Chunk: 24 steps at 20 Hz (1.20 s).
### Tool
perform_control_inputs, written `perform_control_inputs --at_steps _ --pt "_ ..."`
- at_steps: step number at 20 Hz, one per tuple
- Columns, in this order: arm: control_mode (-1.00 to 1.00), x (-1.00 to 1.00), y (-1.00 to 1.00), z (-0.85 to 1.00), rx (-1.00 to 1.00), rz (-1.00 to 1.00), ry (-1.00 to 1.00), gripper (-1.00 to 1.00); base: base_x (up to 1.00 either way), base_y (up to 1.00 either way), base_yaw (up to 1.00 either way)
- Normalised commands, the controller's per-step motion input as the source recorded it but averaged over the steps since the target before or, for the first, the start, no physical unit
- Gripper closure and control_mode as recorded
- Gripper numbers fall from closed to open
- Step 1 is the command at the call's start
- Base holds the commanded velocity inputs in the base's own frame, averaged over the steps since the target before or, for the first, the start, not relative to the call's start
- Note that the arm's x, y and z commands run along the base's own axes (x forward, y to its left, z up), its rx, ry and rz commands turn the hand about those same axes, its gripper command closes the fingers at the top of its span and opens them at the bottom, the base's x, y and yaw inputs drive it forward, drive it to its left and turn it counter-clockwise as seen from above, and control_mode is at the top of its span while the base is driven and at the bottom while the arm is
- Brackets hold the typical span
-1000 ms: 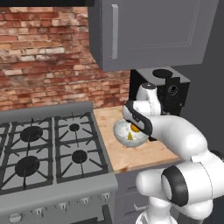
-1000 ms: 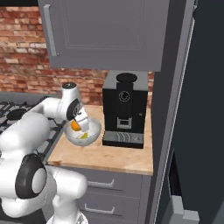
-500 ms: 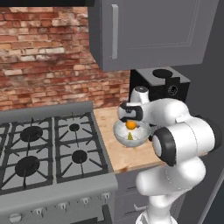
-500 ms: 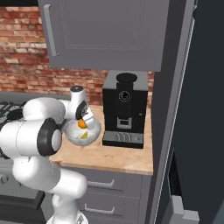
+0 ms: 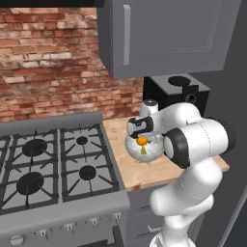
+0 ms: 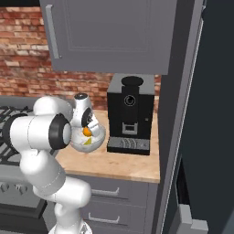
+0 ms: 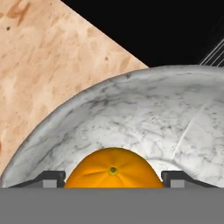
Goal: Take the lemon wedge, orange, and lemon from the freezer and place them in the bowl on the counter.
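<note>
The gripper hangs directly over the bowl, jaws spread wide with the orange lying between the fingertips in the hand view; whether the pads are touching the fruit or already clear of it cannot be told from this angle, though the orange appears to be still held above the bowl floor (a grasp, by my judgement, not yet a release). From the left base view the orange is held just inside the bowl with the lemon wedge just beside it at 6 o'clock; the right base view confirms orange over wedge. To finish this step well, let go of the orange, then lift the hand straight up until the fingertips are above the rim before any sideways swing, so neither fruit is nudged nor the bowl tipped. The bowl stands on the counter near its middle, well apart from the front edge. The coffee machine stands close at 3 o'clock of the bowl in the right base view, and the wall cupboard overhangs; the stove side at 9 o'clock offers open room. The freezer, at the far right, is the next destination for the lemon.
</note>
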Motion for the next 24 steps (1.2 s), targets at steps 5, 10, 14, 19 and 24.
perform_control_inputs --at_steps 5,10,14,19,24 --pt "-1.00 0.00 0.00 0.32 0.00 0.00 0.00 -1.00 0.00 0.00 0.00" --pt "-1.00 -0.07 0.00 0.99 0.00 0.00 0.00 -1.00 0.00 0.00 0.00" --pt "-1.00 -0.43 0.00 0.66 0.00 0.00 0.00 -1.00 0.00 0.00 0.00" --pt "-1.00 -0.93 0.00 0.04 -0.02 0.00 -0.11 -1.00 0.00 0.00 0.00" --pt "-1.00 -0.87 0.00 0.01 -0.03 -0.01 -0.17 -1.00 0.00 0.00 0.00"
